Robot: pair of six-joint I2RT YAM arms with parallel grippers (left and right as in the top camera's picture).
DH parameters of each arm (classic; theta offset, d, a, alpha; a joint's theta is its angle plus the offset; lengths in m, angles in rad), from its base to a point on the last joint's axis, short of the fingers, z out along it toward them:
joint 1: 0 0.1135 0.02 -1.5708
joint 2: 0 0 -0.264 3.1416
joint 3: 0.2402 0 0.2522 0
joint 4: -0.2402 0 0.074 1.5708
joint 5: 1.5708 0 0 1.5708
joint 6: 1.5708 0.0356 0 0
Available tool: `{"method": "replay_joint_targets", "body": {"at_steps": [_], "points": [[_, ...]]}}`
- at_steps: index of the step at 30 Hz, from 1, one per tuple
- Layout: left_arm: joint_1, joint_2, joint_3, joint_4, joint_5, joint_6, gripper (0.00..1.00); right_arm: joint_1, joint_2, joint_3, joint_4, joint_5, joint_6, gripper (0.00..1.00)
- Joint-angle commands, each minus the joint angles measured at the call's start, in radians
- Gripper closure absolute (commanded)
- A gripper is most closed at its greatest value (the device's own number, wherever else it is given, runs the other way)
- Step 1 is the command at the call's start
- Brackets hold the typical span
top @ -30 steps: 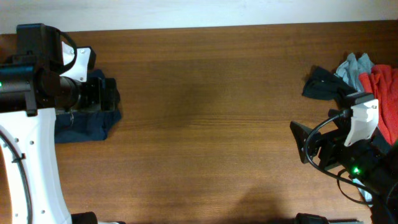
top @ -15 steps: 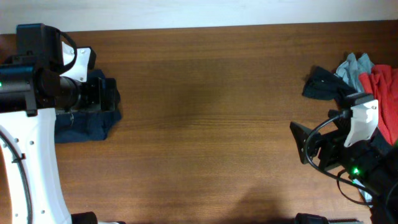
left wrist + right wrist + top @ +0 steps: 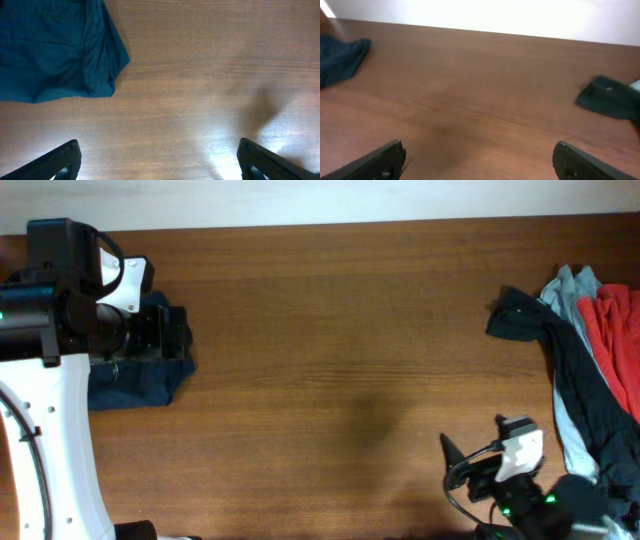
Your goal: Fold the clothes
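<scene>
A folded dark blue garment (image 3: 135, 380) lies at the table's left edge, partly under my left arm; the left wrist view shows it at top left (image 3: 55, 50). A pile of clothes sits at the right edge: a dark garment (image 3: 575, 370), a red one (image 3: 612, 330) and a light grey-blue one (image 3: 572, 285). My left gripper (image 3: 160, 162) is open and empty, above bare wood beside the blue garment. My right gripper (image 3: 480, 160) is open and empty, low at the table's front right (image 3: 470, 475). Its view shows the dark garment's end (image 3: 610, 97) at right.
The brown wooden table (image 3: 340, 340) spans the view, with a pale wall behind its far edge (image 3: 495, 15). The left arm's white body (image 3: 50, 430) covers the front left corner.
My right arm has pulled back toward the table's front edge and slightly left, away from the clothes pile. The left arm and the garments have not moved.
</scene>
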State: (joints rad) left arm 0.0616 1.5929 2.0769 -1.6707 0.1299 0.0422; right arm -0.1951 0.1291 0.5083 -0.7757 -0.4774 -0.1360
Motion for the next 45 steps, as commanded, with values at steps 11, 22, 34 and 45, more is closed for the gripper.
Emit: {"method": "replay_joint_targets", "body": {"at_steps": [11, 22, 34, 45], "points": [[-0.002, -0.013, 0.001, 0.001, -0.003, 0.012, 0.00, 0.006, -0.123, -0.346, 0.180, -0.152, -0.006, 0.01], [-0.002, -0.013, 0.001, 0.001, -0.003, 0.012, 0.01, 0.005, -0.122, -0.349, 0.197, -0.139, -0.006, 0.01], [-0.008, -0.017, 0.001, 0.001, -0.003, 0.012, 0.01, 0.005, -0.122, -0.349, 0.197, -0.139, -0.006, 0.01], [-0.114, -0.192, -0.176, 0.468, -0.084, 0.094, 0.00, 0.005, -0.122, -0.349, 0.197, -0.139, -0.006, 0.01]]}}
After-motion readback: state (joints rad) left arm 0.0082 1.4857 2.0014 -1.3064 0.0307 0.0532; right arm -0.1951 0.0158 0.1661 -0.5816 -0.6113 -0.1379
